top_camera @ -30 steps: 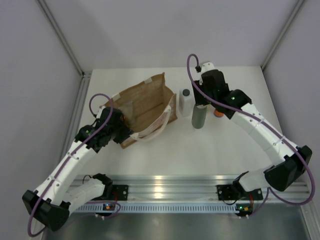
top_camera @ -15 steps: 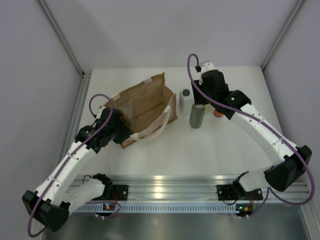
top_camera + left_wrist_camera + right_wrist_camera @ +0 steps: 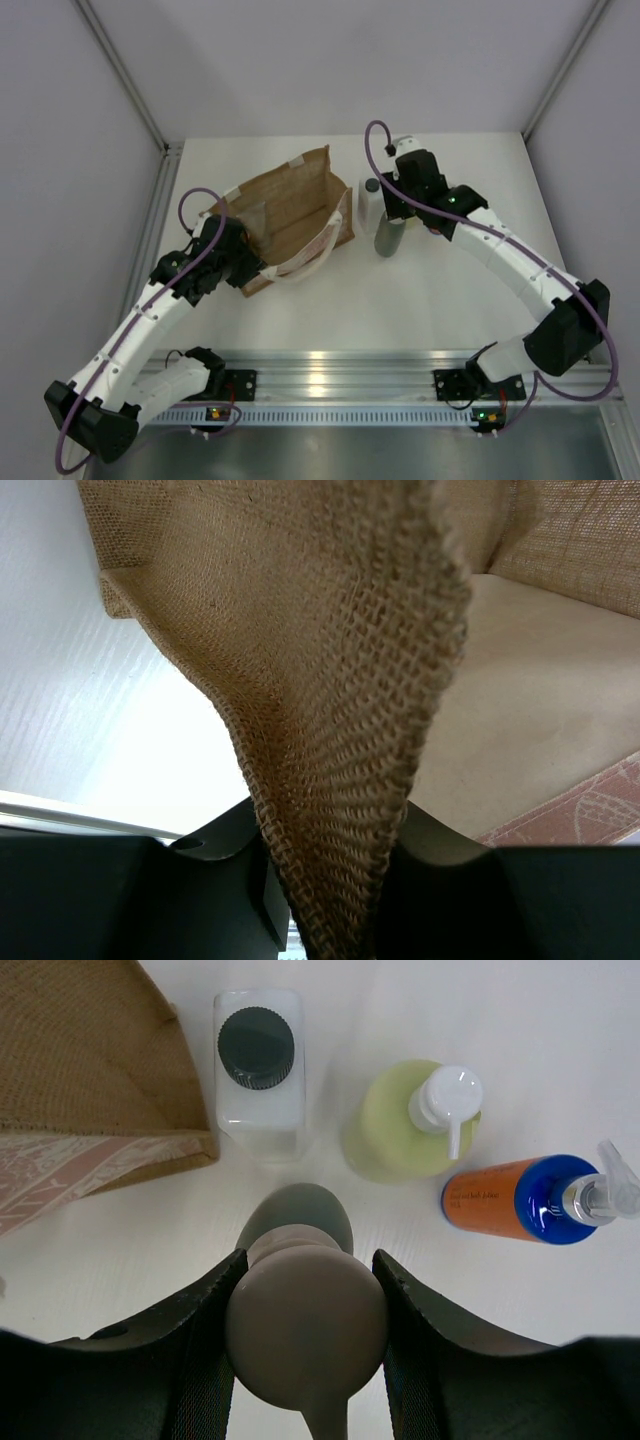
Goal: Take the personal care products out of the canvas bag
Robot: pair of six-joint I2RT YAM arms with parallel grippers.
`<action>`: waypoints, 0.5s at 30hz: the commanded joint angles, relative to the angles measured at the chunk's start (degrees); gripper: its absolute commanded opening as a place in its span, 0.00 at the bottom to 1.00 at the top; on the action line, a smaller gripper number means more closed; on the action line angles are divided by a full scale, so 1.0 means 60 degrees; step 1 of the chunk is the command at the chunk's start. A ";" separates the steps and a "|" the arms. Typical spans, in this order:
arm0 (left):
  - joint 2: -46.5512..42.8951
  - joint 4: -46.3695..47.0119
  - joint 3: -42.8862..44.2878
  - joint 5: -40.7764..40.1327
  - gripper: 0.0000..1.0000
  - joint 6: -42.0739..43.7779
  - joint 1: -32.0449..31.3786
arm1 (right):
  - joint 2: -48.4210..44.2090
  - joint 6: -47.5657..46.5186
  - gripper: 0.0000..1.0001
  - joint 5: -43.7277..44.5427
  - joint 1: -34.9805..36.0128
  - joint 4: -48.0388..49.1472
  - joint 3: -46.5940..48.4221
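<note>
Top view: bright, even light from overhead. White tabletop (image 3: 450, 300) is nearly blown out, glare strip on the metal rail (image 3: 320, 362), shadows faint & soft. Left wrist cam: canvas bag (image 3: 340, 680) weave just ahead of the left end effector (image 3: 330, 900) is sharp, then goes soft & dark btwn the fingers (image 3: 120, 900), which are underexposed. Right wrist cam: grey pump bottle (image 3: 300, 1310) w/in the right end effector (image 3: 305, 1350) is blurred. Bottles (image 3: 410, 1120) beyond it are sharp w/ soft shadows.
</note>
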 commanded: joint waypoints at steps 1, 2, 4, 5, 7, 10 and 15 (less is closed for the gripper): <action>-0.0027 0.0161 0.0062 0.0053 0.35 0.0094 0.0000 | 0.0036 -0.0094 0.00 0.0060 -0.0188 0.1728 0.0247; -0.0013 0.0161 0.0076 0.0053 0.35 0.0094 -0.0015 | 0.0182 -0.0109 0.00 0.0075 -0.0203 0.1743 0.0232; -0.0013 0.0146 0.0076 0.0053 0.35 0.0094 0.0000 | 0.0329 -0.0152 0.00 0.0060 -0.0203 0.1743 0.0159; -0.0027 0.0146 0.0076 0.0053 0.35 0.0079 0.0000 | 0.0460 -0.0153 0.00 0.0046 -0.0203 0.1728 0.0144; -0.0056 0.0146 0.0076 0.0053 0.35 0.0079 0.0000 | 0.0578 -0.0153 0.00 0.0089 -0.0203 0.1743 0.0028; -0.0115 0.0161 0.0062 0.0024 0.35 0.0050 -0.0015 | 0.0754 -0.0109 0.00 0.0089 -0.0189 0.1728 -0.0148; -0.0232 0.0146 0.0047 0.0009 0.35 0.0035 0.0000 | 0.0521 -0.0035 0.51 -0.0160 -0.0101 0.1713 -0.0442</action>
